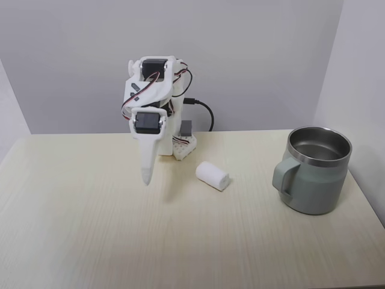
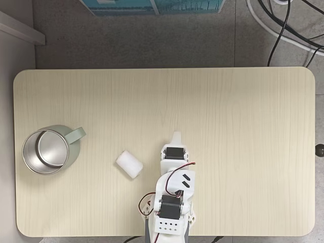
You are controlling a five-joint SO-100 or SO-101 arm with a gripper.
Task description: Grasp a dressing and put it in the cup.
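We reckon the dressing [image 2: 129, 164], lying on the counter [image 2: 228, 111] at about 9 o'clock from the clenched, empty hand [image 2: 176, 135], is light and squishy, so pinch gently across its middle.

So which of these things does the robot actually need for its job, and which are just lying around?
Needed for the job:
- the dressing, a small white roll lying on the table
- the cup, a green mug standing upright, empty
- the gripper, fingers pointing down, holding nothing

Just lying about:
- black cables on the floor beyond the table
- a blue box at the picture's top edge
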